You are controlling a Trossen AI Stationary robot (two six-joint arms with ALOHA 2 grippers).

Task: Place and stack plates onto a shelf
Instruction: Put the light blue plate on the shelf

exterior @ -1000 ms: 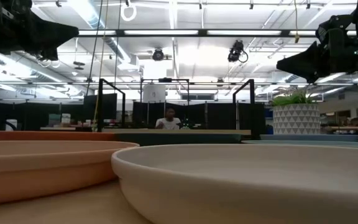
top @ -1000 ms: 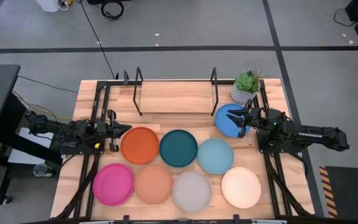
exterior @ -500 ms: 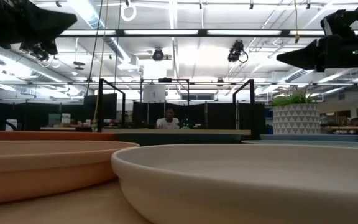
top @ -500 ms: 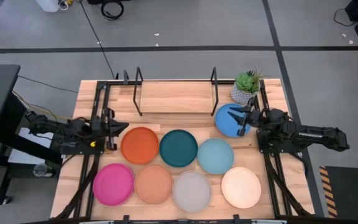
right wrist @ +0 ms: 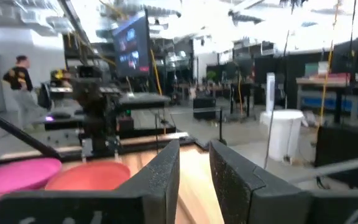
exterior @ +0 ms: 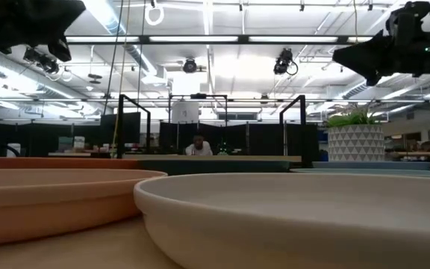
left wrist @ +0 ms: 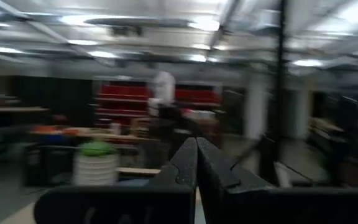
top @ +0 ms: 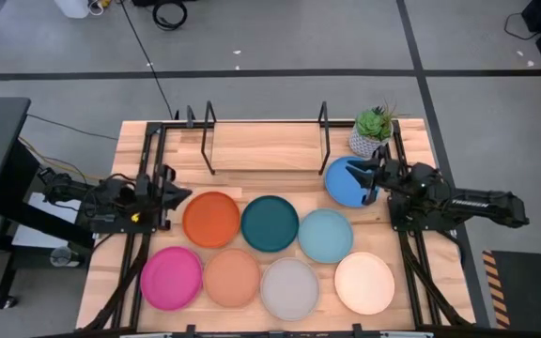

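My count from the high view
I see eight plates (top: 270, 223), one shelf (top: 266, 150), one potted plant (top: 372, 131), two arms.

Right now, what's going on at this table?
Nothing is being held yet. All eight plates lie on the tabletop and the shelf is bare. The right end effector, fingers slightly apart, hovers over the blue plate beside the plant. The left end effector, fingers shut, hangs next to the orange plate.
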